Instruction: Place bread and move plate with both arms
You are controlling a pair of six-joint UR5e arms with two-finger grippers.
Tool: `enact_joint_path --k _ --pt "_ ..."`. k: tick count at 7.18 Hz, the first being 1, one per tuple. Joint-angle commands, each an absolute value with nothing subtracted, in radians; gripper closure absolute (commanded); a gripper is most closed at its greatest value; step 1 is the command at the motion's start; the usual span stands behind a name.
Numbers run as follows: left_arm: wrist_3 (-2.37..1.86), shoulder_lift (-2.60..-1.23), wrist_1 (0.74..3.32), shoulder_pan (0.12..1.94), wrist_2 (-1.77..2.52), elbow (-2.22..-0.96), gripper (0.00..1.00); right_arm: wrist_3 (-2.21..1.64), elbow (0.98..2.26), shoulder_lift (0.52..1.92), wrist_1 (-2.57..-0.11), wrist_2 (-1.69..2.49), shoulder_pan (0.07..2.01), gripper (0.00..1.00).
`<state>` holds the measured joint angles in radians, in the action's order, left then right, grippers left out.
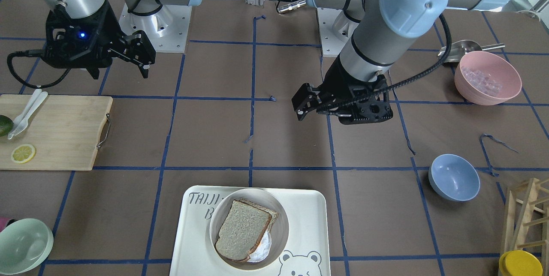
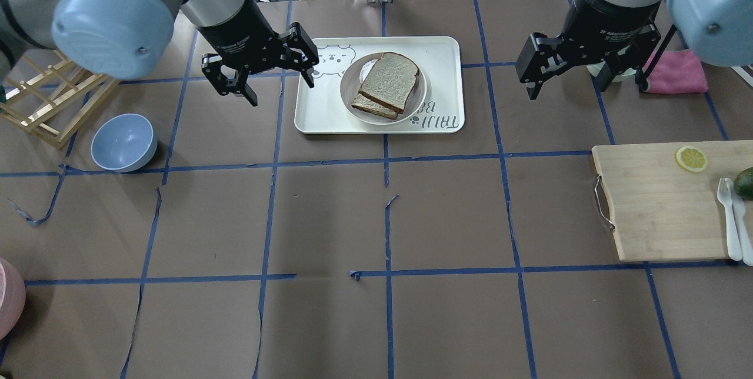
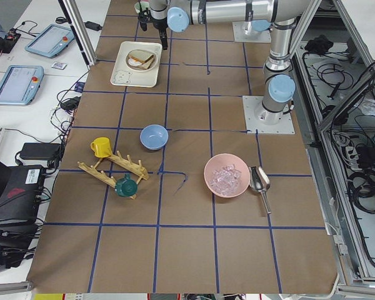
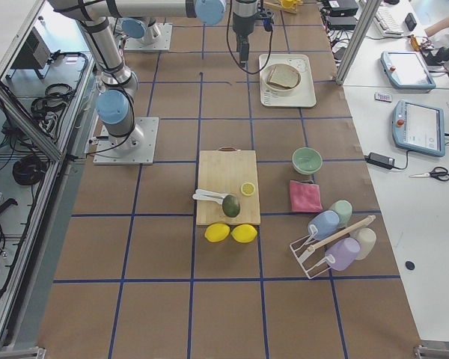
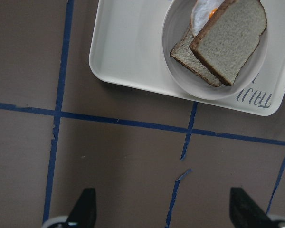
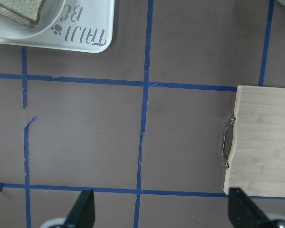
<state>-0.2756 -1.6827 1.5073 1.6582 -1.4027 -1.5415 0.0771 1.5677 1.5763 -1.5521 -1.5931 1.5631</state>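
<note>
Pale, brown-crusted bread (image 1: 242,229) leans in the off-white plate (image 1: 279,234); left tool (image 2: 281,90) and right tool (image 2: 586,89) gape empty.

the tray (image 2: 320,109) rim hems the plate (image 2: 348,95), while open table (image 2: 329,214) lies along both short sides.

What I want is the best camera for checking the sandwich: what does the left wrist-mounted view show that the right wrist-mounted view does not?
Only left wrist: the white fried egg peeking from under the pale whole-wheat bread slice, and most of the round off-white plate. Only right wrist: the wooden cutting board with a metal handle. Both: the cream rectangular TAIJI tray, an edge of the bread, and the brown papered table with blue tape lines.
</note>
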Motion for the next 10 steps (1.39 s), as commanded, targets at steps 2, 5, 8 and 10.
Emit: enact_joint_path --k 2,5,8,10 --pt "-0.099 -1.49 1.549 1.658 -1.531 -1.675 0.02 0.078 1.568 1.577 -1.551 -1.597 1.563 0.0" --pt "-0.071 -1.528 1.572 1.646 -1.57 -1.609 0.0 0.078 1.566 1.578 -1.551 -1.592 1.563 0.0" --pt "-0.089 -1.574 1.572 1.644 -1.559 -1.559 0.0 0.077 1.566 1.588 -1.549 -1.58 1.563 0.0" --pt "-0.089 -1.577 1.574 1.646 -1.56 -1.551 0.0 0.083 1.568 1.586 -1.551 -1.583 1.563 0.0"
